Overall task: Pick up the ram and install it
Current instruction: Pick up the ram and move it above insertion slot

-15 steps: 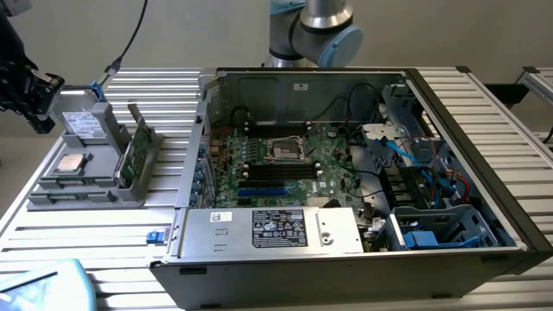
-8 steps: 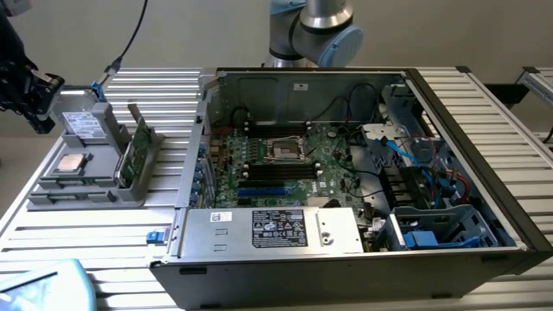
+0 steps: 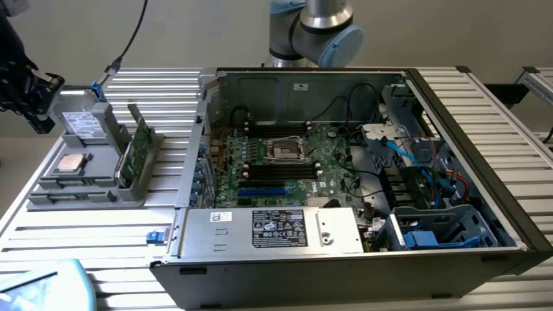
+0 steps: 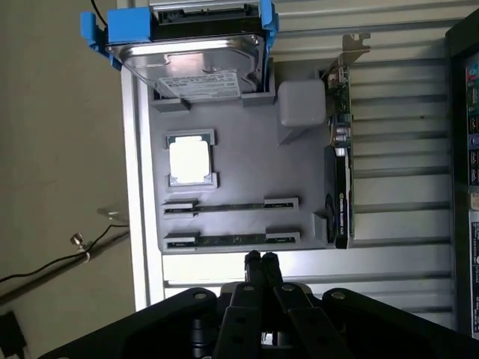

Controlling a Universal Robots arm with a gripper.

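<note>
The gray parts tray (image 4: 247,153) lies on the slatted metal table (image 4: 404,82), just beside the open computer case (image 3: 496,155). Each part sits in its own recess of the tray. A hard drive (image 4: 187,63) in a blue bracket (image 4: 123,26) leans at one end. A square silver processor (image 4: 188,160) lies flat near the middle. An expansion card (image 4: 339,198) stands on edge along the side nearest the case. Two green sticks stand on edge in parallel slots at the other end. The first ram stick (image 4: 230,240) occupies the slot at the tray's edge. The second ram stick (image 4: 230,206) occupies the next slot inward, between the first and the processor. Both sticks are seated in the tray and neither is gripped. The gripper (image 4: 260,259) hangs raised above the tray at the exterior view's left. In the wrist view its fingertips line up just past the tray's edge, nearest the first ram stick and apart from it. The fingers are pressed together and hold nothing. The case contains a motherboard (image 3: 302,162) with black memory slots (image 3: 274,170) and a processor socket (image 3: 285,149). A silver power supply (image 3: 272,228) sits against the near wall, with a blue drive cage (image 3: 436,236) to the exterior view's right of it.
</note>
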